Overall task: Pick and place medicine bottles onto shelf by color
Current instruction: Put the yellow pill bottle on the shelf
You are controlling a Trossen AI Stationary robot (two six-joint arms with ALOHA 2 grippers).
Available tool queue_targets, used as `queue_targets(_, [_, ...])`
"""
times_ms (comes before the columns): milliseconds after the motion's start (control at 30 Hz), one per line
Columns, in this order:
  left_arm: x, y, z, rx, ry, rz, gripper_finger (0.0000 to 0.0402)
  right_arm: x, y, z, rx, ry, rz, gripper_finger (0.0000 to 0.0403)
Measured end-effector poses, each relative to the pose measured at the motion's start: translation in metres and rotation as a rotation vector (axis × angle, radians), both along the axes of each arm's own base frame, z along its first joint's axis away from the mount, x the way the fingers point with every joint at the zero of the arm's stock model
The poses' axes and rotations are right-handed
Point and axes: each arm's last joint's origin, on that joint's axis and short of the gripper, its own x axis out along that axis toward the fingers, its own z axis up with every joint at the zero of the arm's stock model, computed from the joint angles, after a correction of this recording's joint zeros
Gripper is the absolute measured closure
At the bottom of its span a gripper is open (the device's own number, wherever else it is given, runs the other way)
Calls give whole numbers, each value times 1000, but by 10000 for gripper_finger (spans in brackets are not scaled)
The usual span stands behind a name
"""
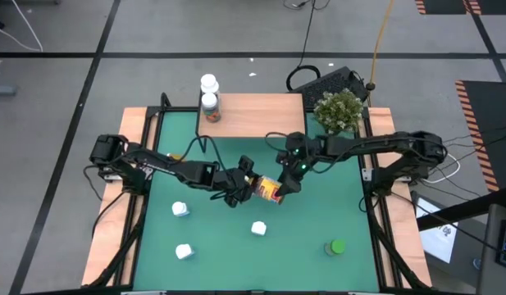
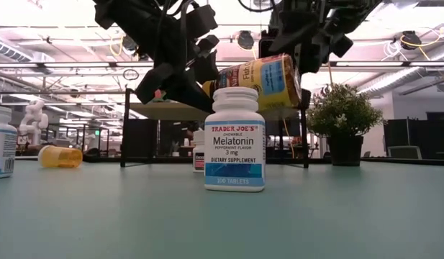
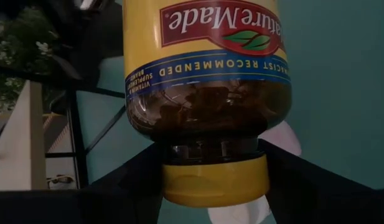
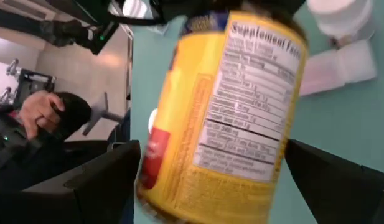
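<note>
An amber-brown medicine bottle with a yellow lid and yellow label (image 1: 270,190) hangs tilted in the air over the middle of the green table. My left gripper (image 1: 239,188) is shut on its lid end. My right gripper (image 1: 289,182) is open, and its fingers stand on either side of the bottle's labelled body (image 4: 229,106); I cannot tell whether they touch it. The shelf (image 1: 257,115) stands at the table's far edge with two white-capped bottles (image 1: 209,92) on its left end. White bottles (image 1: 180,210) (image 1: 258,229) (image 1: 184,251) and a green one (image 1: 337,247) stand on the table. My left gripper pinches the amber bottle's yellow lid (image 3: 215,182) between its two fingers (image 3: 126,186), slanting down from the table's left. The bottle is lifted clear of the table (image 2: 261,79), lying tilted, with its body reaching away from the fingers toward the right arm.
A potted plant (image 1: 341,111) stands at the far right corner beside the shelf. An orange bottle (image 2: 60,156) lies on its side near the left edge. A white Melatonin bottle (image 2: 236,140) stands below the held bottle. A person's hand (image 4: 39,112) shows beyond the table.
</note>
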Motion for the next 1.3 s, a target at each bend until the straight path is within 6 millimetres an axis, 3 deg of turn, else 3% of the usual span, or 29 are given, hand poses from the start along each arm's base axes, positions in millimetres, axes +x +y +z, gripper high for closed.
queue_targets(300, [0,0,0,7,-5,7,179,3,7,-8,-8,23,36,16])
queue_targets(600, [2,1,2,-16,-39,46,171,3,6,-9,-90,-3,49,67])
queue_targets(767, [1,2,1,-65,-53,116,166,2,13,-9,-313,-37,44,73])
queue_targets(933, [-2,4,7,-147,-117,267,136,-4,24,0,-523,-90,35,74])
queue_targets(1167, [-9,1,25,-219,-194,316,80,-24,35,16,-681,-289,1,75])
queue_targets(1300, [-14,-3,40,-278,-243,299,70,-42,38,18,-733,-581,-83,76])
